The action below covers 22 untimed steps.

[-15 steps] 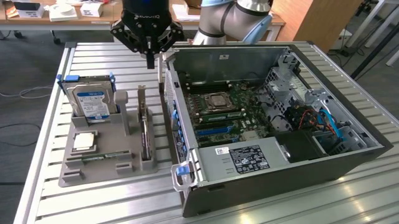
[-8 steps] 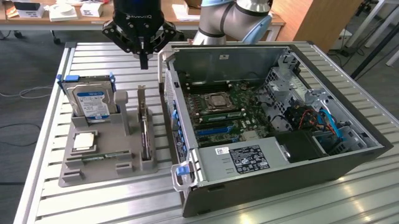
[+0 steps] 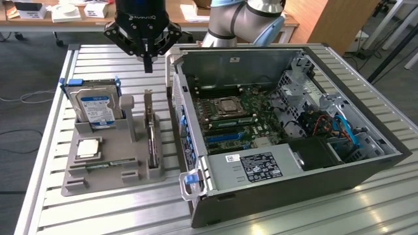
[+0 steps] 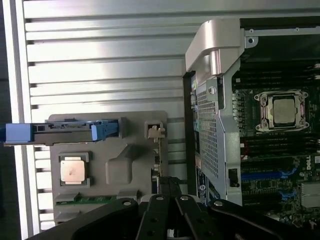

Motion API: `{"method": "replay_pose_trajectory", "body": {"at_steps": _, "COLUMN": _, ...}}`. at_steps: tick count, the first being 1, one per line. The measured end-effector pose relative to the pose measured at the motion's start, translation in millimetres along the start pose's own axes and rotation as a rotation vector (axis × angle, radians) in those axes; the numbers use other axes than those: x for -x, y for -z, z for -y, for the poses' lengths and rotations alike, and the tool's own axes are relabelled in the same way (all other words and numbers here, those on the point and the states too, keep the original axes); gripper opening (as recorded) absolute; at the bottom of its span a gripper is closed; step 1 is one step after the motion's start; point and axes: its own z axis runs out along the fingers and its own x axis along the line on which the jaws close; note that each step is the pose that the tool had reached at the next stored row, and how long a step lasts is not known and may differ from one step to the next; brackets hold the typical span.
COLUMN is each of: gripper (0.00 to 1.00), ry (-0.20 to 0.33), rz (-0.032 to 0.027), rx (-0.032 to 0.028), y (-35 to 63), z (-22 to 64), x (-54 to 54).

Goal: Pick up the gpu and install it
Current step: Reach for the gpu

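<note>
The gpu [image 3: 152, 132], a thin dark board with a silver bracket at its far end, stands on edge in the grey holder [image 3: 104, 171] on the tabletop [image 3: 98, 210], at the exterior view's left of the open computer case [image 3: 294, 196], while the tool [image 3: 148, 66] hangs above it, fully closed and holding nothing.

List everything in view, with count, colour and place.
gpu: 1, dark, on edge in tray, beside case
hard drive: 1, silver with blue-white label, upright in tray
processor chip: 1, pale metal, flat in tray
memory stick: 1, green, in tray slot
tray: 1, grey, on table
computer case: 1, dark, open, exterior view's right
table: 1, silver slats, under everything
arm: 1, grey and blue, behind case
hand: 1, black, shut, above gpu
</note>
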Motion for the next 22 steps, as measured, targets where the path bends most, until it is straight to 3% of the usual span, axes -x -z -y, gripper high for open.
{"method": "replay_pose_trajectory", "body": {"at_steps": 10, "gripper": 0.11, "ry": 0.000, "rz": 0.0001, "rx": 0.0000, "y": 0.5, "z": 9.4, "x": -2.7}}
{"method": "replay_pose_trajectory", "body": {"at_steps": 22, "gripper": 0.11, "ry": 0.000, "rz": 0.0001, "rx": 0.0001, "y": 1.4, "z": 30.9, "x": -1.3}}
